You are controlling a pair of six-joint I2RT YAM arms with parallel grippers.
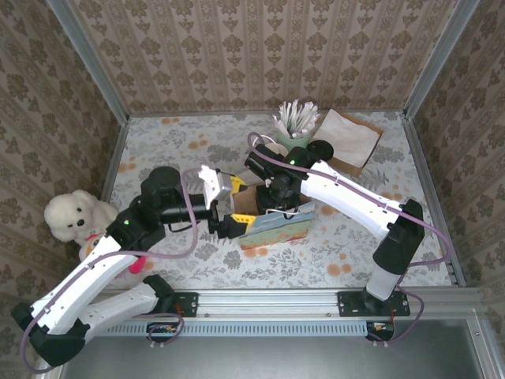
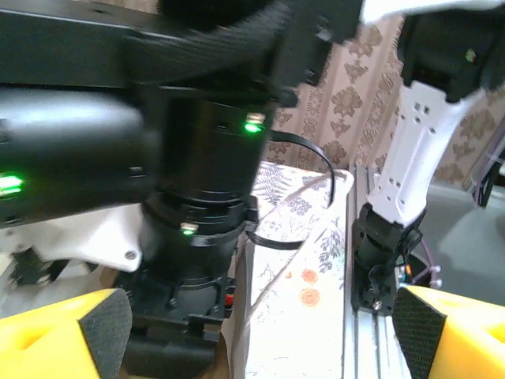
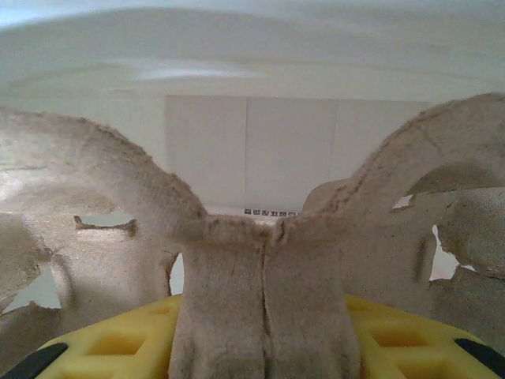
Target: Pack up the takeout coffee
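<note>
Floral-clothed table (image 1: 158, 142): right end effector (image 3: 264, 347) pinches pulp carrier (image 3: 118, 213) by its centre ridge inside paper bag (image 1: 278, 227) (presumably to seat it). Left end effector (image 2: 260, 325) spread wide, empty. Takeout coffee (image 1: 319, 149) apparently waits behind, beside stick cup (image 1: 293, 136).

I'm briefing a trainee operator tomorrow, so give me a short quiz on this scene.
1. True or false: the left gripper holds a cup.
2. What is the right gripper clamped on? A) a moulded pulp cup carrier B) a spoon C) a bottle
3. Fill in (near/far): the cup of white sticks stands by the table's ___ edge.
Key: 1 false, its fingers stand wide apart and empty; 2 A; 3 far.
</note>
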